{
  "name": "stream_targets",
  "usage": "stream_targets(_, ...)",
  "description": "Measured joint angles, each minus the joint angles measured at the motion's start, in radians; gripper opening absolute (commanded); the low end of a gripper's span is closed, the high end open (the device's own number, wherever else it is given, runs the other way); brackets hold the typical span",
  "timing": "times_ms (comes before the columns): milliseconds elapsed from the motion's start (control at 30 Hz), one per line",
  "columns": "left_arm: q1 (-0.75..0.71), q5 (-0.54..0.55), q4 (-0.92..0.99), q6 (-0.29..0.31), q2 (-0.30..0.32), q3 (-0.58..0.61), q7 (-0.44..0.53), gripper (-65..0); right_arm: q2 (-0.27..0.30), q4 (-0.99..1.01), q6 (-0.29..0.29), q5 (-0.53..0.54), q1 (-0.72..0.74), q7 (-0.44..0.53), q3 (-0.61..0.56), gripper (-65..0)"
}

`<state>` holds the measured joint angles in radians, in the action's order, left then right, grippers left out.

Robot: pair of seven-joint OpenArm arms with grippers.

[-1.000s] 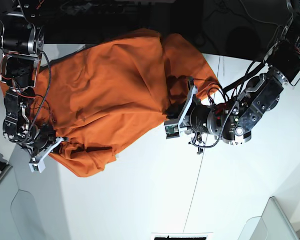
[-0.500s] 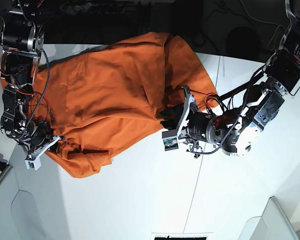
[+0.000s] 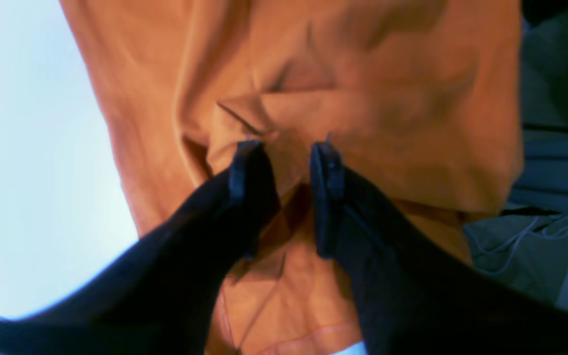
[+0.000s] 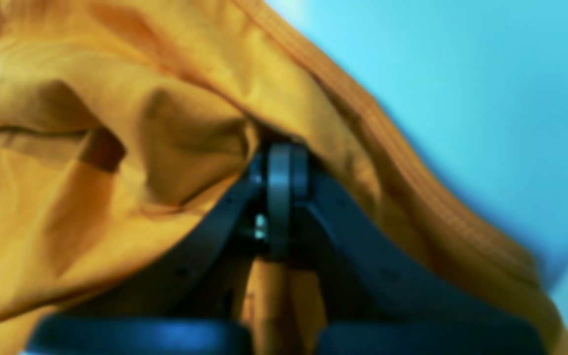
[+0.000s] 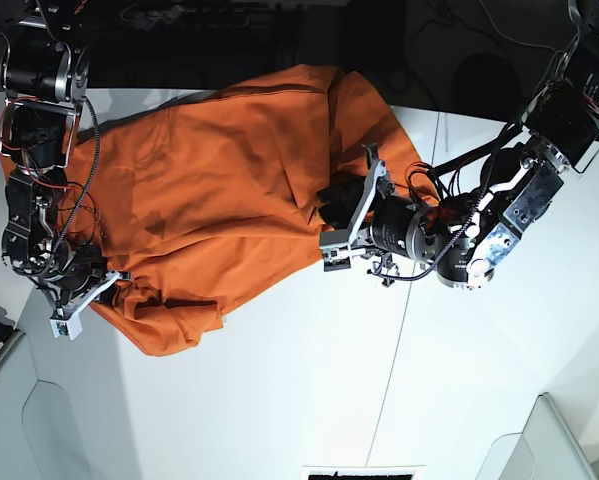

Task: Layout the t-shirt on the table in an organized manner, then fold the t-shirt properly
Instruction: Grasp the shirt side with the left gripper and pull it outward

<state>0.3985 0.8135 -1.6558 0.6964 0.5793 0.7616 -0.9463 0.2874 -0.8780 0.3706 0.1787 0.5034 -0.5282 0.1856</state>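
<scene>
Your left pincer (image 5: 341, 218) has crept up along the shirt (image 5: 209, 190) edge, jaws parted around a fold; your right pincer (image 5: 91, 290) stays clenched on the hem. The shirt lies rumpled on the desk (image 5: 299, 380), not yet spread.

t-shirt (image 5: 219, 190): spread rumpled over far-left part of table (image 5: 309, 400), far edge hanging past table's far rim | right gripper (image 5: 91, 298): at shirt's near-left corner, cloth pinched between fingers | left gripper (image 5: 341, 218): at shirt's right edge, fingers parted around a fold | table seam (image 5: 404, 310): right of shirt, running near to far
</scene>
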Motion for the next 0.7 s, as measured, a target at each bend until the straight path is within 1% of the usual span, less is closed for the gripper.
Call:
stream_targets(33,-0.002,0.0,0.0,0.0,0.003,0.0,0.0,-63.5,0.0,0.0,0.0,0.0,0.0,0.0,0.0,-65.0)
stream_targets(67,-0.006,0.007,0.0,0.0,0.012,0.0,-0.003,-65.0,0.0,0.0,0.0,0.0,-0.002,0.001,0.0,-65.0)
stream_targets(167,-0.029,0.039,0.0,0.0,0.064,0.0,0.0,-65.0,0.0,0.0,0.0,0.0,-0.002,0.002,0.0,-65.0)
stream_targets(267,-0.07,0.06,-0.032,-0.004,0.136,0.0,-0.033,-65.0,0.0,0.0,0.0,-0.007,-0.002,0.008,0.0,-65.0)
stream_targets(367,-0.111,0.105,-0.116,-0.003,0.211,0.0,-0.048,-65.0,0.0,0.0,0.0,-0.017,-0.002,0.019,0.0,-65.0)
stream_targets(500,-0.173,0.116,-0.235,-0.004,0.294,-0.002,-0.048,-65.0,0.0,0.0,0.001,-0.016,-0.005,0.028,0.0,-65.0)
stream_targets(700,-0.254,0.128,-0.355,-0.003,0.372,-0.002,-0.06,-65.0,0.0,0.0,0.001,-0.016,-0.005,0.03,0.0,-65.0)
